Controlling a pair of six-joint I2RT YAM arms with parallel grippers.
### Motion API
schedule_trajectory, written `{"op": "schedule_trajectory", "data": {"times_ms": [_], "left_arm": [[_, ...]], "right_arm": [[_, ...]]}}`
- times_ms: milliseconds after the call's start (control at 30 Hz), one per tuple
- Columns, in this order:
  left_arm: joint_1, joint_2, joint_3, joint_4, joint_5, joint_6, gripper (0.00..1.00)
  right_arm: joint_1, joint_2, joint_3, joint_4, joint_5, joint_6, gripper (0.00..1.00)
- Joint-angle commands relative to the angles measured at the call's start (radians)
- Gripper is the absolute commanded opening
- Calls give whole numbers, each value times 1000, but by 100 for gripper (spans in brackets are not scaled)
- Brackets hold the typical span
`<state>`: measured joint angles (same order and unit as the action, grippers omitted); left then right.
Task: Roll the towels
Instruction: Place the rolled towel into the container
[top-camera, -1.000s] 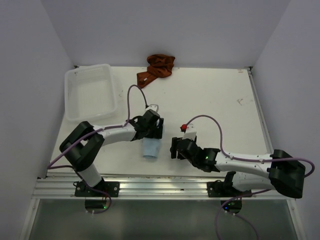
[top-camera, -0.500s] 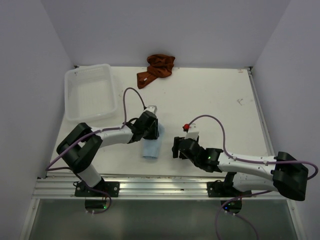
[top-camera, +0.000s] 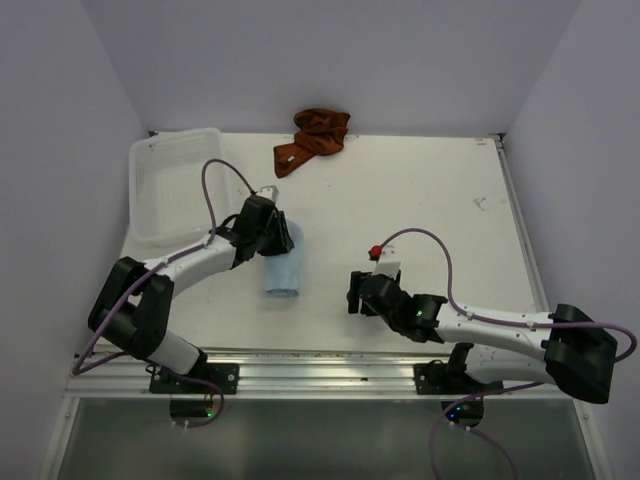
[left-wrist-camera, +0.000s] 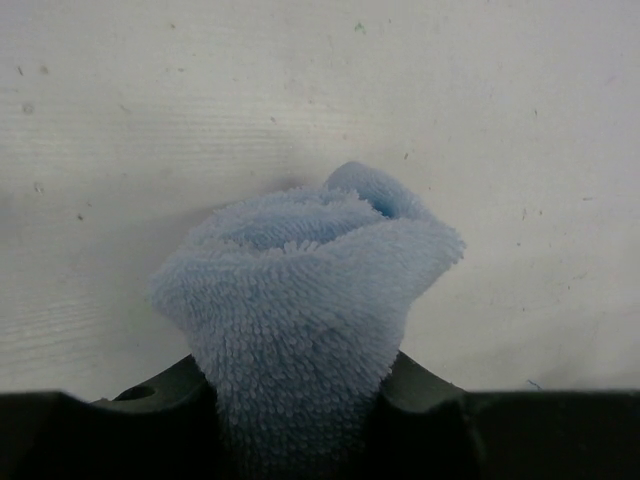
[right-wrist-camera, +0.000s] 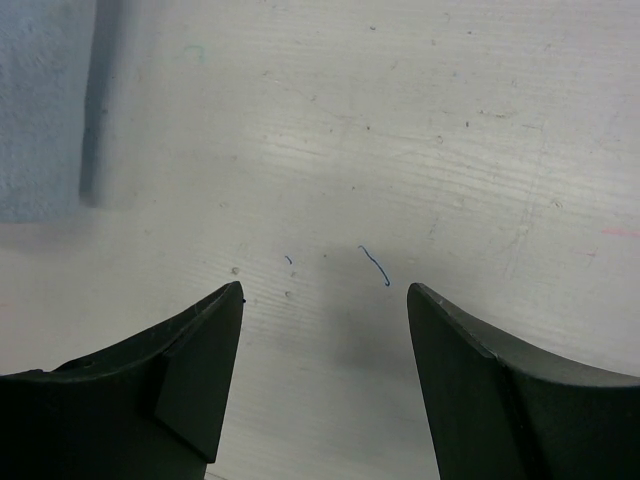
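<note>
A rolled light blue towel (top-camera: 283, 268) is held just above the white table. My left gripper (top-camera: 272, 238) is shut on its far end. In the left wrist view the roll's spiral end (left-wrist-camera: 300, 300) sticks out from between the dark fingers (left-wrist-camera: 425, 385). An orange-brown towel (top-camera: 315, 137) lies crumpled at the table's far edge. My right gripper (top-camera: 354, 294) is open and empty, low over the table to the right of the blue towel. In the right wrist view a corner of the blue towel (right-wrist-camera: 40, 110) shows at the upper left, ahead of the gripper (right-wrist-camera: 325, 300).
A clear plastic bin (top-camera: 180, 183) stands at the back left of the table, close to the left arm. Grey walls enclose the table on three sides. A metal rail (top-camera: 300, 365) runs along the near edge.
My left gripper has moved left and toward the bin, taking the blue towel roll with it. The right gripper has stayed nearly in place.
</note>
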<state>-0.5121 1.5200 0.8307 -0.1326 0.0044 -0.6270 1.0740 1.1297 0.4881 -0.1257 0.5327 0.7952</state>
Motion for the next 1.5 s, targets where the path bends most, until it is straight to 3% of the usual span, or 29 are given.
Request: {"op": "schedule_trajectory", "data": {"times_ms": [0,267,567,700,967,1233,1467], "left_arm": [[49,-49,93,-48,17,58,0],[181,-64,235,-134,48,111,0],[434,-1,626,-334,23,222,0],[510,60,807,-410,-129,321,0],[561,319,1039,-519,-274,455,0],[580,491,1084,-526,-451,518,0],[600,574,1157,-513,-465,573,0]], "right_arm": [[-14,-10,38,-11,26,-4,71],[-52,-1,81,-20,-14,-43,71],[-140,51,148,-17,-115,-102,71],[-178,84,170,-17,-170,-119,71],[-261,183,201,-2,-263,-140,71],[-321,286,225,32,-336,-152,71],[-348,381,256,63,-381,-160,71]]}}
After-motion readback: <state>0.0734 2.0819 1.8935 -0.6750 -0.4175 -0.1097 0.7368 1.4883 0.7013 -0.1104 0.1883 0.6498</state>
